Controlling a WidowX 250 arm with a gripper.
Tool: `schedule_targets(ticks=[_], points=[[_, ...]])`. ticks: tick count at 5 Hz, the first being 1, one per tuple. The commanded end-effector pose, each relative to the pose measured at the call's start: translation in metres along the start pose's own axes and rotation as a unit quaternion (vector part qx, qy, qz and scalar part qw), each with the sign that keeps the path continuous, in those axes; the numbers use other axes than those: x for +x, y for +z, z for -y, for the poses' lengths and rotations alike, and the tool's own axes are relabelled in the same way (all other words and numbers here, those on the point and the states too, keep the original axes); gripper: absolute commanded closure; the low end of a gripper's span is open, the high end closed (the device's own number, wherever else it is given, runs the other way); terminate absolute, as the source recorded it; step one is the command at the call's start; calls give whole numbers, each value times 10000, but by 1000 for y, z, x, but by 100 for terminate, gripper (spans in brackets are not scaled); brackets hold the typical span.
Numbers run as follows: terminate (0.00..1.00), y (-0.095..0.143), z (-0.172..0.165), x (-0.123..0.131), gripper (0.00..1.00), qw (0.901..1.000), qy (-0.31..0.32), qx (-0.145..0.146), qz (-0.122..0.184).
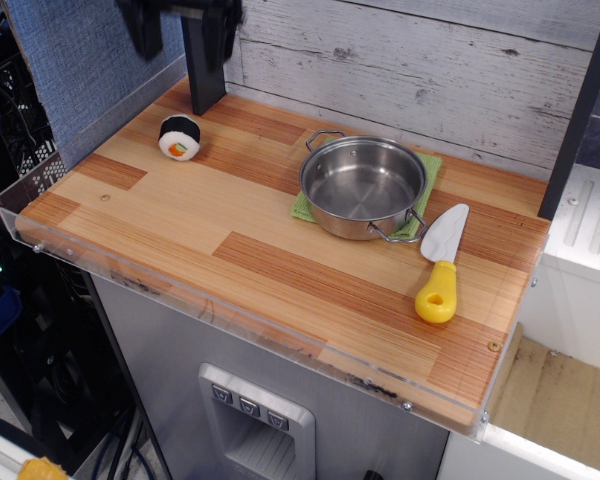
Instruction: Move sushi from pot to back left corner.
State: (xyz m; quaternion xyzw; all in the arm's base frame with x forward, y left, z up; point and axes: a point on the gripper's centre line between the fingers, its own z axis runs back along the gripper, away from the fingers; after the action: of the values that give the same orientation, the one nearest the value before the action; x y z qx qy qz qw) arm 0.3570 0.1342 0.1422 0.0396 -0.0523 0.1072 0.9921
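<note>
The sushi (180, 138) lies on its side on the striped wooden tabletop in the back left corner (158, 112), next to the blue-grey panel (75, 70) and the black post (204, 75). Its white face with the orange and green centre points toward the front. My gripper (182, 30) is high above it at the top edge of the view, blurred, with its jaws apart and empty. The shiny steel pot (363, 187) stands empty at mid-right, well apart from the sushi.
A green cloth (432, 172) lies under the pot. A spatula with a yellow handle (438, 290) lies to the right of the pot. A clear plastic lip (230, 305) runs along the table's front and left edges. A grey plank wall (410, 70) stands behind.
</note>
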Motion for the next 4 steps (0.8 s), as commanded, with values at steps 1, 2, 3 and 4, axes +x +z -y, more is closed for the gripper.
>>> schedule_targets(ticks=[1,2,3,4], points=[[0,49,50,-13,0,9966,-711,-411,95],[0,48,59,-17,0,9941,-998,-416,107],[0,50,60,-16,0,9902,-1292,-475,244],[0,50,60,-16,0,9902,-1292,-475,244]])
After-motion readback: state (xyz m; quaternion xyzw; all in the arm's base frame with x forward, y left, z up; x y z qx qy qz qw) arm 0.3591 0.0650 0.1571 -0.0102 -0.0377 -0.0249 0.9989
